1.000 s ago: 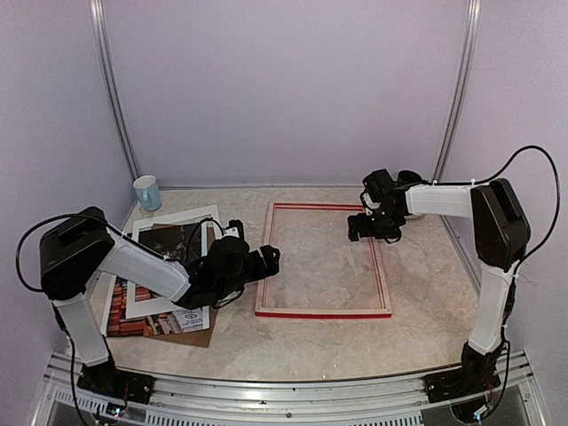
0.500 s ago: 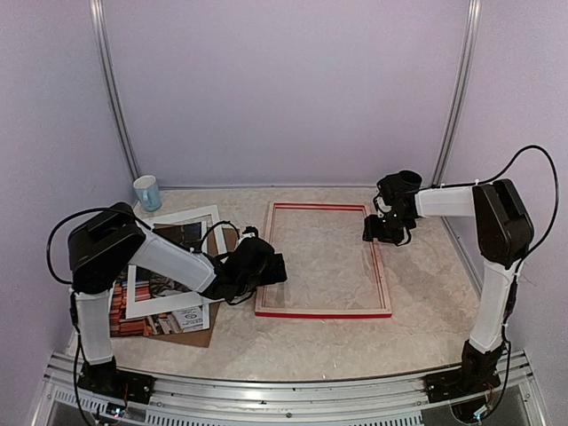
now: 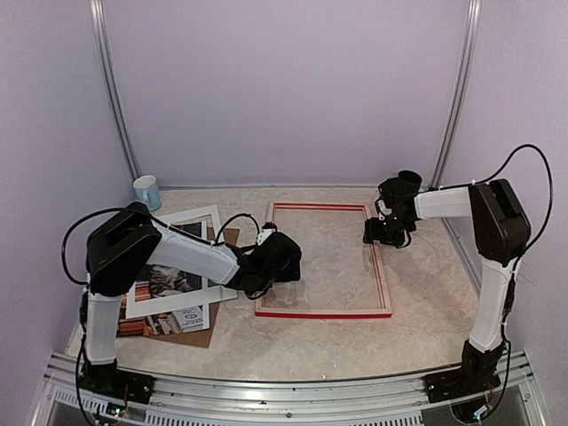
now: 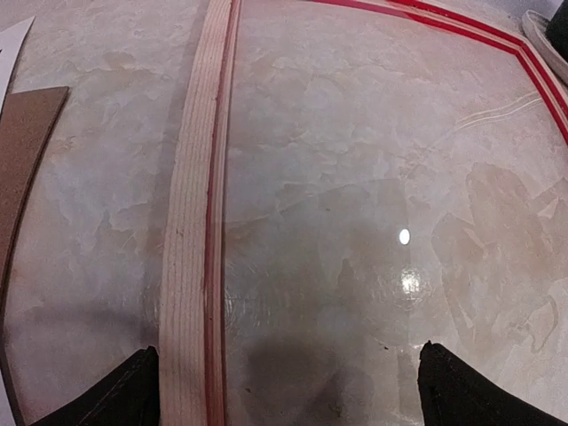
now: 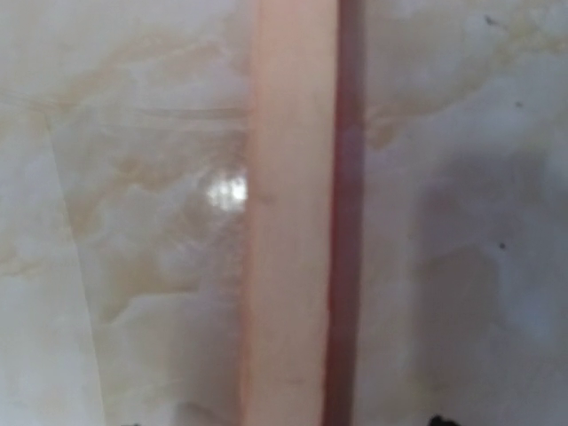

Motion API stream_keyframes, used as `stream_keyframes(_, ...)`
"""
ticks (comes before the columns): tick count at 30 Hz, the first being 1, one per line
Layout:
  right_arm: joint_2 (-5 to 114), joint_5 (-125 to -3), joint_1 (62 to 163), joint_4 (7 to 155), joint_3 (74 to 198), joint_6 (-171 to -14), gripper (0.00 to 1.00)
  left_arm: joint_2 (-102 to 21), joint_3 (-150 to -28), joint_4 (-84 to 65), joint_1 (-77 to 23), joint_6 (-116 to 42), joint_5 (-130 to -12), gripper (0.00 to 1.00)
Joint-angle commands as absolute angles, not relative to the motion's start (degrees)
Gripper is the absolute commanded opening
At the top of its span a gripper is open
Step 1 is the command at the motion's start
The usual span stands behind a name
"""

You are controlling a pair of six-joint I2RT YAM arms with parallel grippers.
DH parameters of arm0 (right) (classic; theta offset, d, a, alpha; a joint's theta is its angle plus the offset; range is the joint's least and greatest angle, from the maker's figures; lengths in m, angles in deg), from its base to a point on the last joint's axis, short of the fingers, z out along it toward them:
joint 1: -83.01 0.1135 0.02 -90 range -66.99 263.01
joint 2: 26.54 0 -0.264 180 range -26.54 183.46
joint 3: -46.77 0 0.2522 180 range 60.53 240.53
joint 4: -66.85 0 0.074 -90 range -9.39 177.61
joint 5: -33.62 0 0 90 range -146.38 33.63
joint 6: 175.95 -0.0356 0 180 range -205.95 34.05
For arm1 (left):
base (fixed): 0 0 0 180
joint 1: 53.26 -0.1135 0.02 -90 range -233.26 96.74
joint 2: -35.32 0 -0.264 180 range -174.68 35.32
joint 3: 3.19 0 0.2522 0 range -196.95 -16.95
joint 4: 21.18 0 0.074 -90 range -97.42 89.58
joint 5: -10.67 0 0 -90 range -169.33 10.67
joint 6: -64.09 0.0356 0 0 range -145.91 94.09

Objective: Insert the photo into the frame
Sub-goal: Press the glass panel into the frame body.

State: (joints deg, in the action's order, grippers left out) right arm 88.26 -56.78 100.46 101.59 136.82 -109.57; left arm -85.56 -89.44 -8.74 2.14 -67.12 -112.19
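The frame (image 3: 324,312) lies flat at the middle of the marble table (image 3: 337,346) with its pale wood back up and its red edges showing. The left gripper (image 3: 286,259) is low over the frame's 9 o'clock rail. In the left wrist view its fingers (image 4: 133,395) are spread wide, one outside the rail (image 4: 191,222) and the other over the glossy panel inside it, with neither touching the wood.

The right gripper (image 3: 380,232) hangs over the 3 o'clock rail, towards its far end. In the blurred right wrist view, that rail (image 5: 288,222) runs straight up the picture. Only the tips of the fingers (image 5: 435,419) show at the bottom edge, apart on either side of the wood with marble visible between, so they grip nothing.

The photo (image 3: 167,282) sits at 9 o'clock from the frame, outside it. It lies under a white mat (image 3: 169,217) and on a brown backing board (image 3: 195,335), and the left arm crosses over it. A white sheet (image 3: 191,318) at its near edge carries print too small to read. A pale cup (image 3: 146,192) stands at 10 o'clock by the back wall.
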Motion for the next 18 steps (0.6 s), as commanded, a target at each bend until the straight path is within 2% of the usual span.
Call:
stream_keyframes(1,90.1,-55.5,100.6,101.6,137.7,-109.3,0.69,-87.6,-93.9,-0.6,2.6,-64.2,-115.4,0.99)
stream_keyframes(11,89.2,-56.2,101.2,101.0,137.6,-109.2,0.70,-95.3,-106.1,11.0,2.8,-61.1,-115.9,0.99)
stream_keyframes(18,89.9,-54.0,102.7,103.1,140.6,-108.1,0.78,-95.8,-107.4,15.0,2.9,-62.5,-118.1,0.99)
